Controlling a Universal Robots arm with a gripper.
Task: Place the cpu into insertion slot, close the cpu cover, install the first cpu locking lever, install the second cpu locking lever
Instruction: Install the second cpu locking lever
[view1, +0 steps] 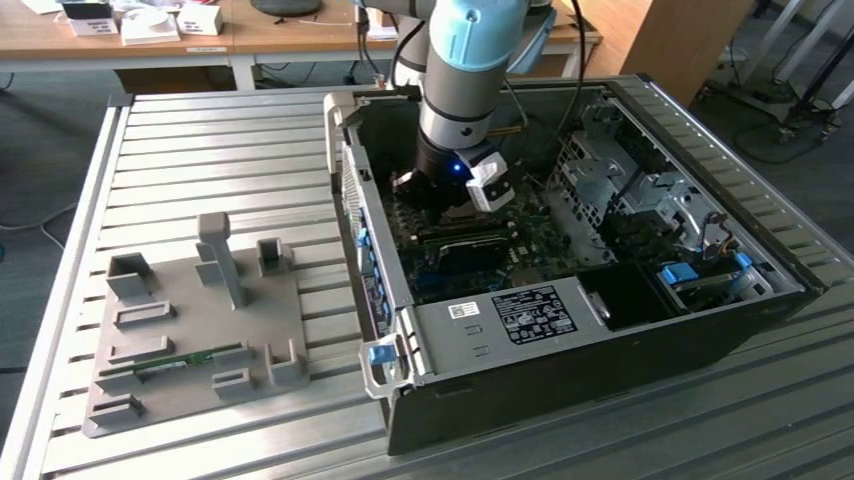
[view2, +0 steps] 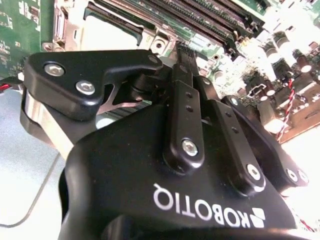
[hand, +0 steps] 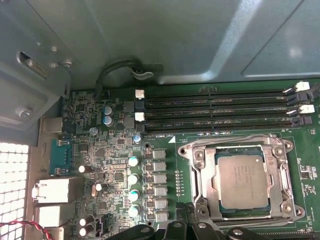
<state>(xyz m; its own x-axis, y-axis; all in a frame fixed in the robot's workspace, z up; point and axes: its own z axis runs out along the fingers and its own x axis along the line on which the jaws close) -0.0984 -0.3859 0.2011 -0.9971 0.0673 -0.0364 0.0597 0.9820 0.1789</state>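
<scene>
The cpu (hand: 242, 181), a silvery-grey square, lies seated in its socket on the green motherboard (hand: 115, 165). The cpu cover (hand: 205, 185), a metal frame, lies flat around the chip's edges. In the exterior view my gripper (view1: 443, 200) reaches down inside the open computer case (view1: 561, 330), just above the socket area (view1: 467, 245). In the second wrist view the black fingers (view2: 185, 100) meet at their tips, so the gripper (view2: 179, 52) is shut, right beside the socket's metal frame (view2: 150, 37). Nothing sits between the tips. In the first wrist view the fingertips (hand: 187, 222) stand at the socket's near corner.
Memory slots (hand: 215, 112) run alongside the socket, and capacitors (hand: 133, 177) stand on its other side. The case walls (view1: 350, 200) and drive cage (view1: 627, 190) hem the arm in. A grey fixture plate (view1: 187, 330) holding a green memory stick (view1: 174, 363) lies at the exterior view's left.
</scene>
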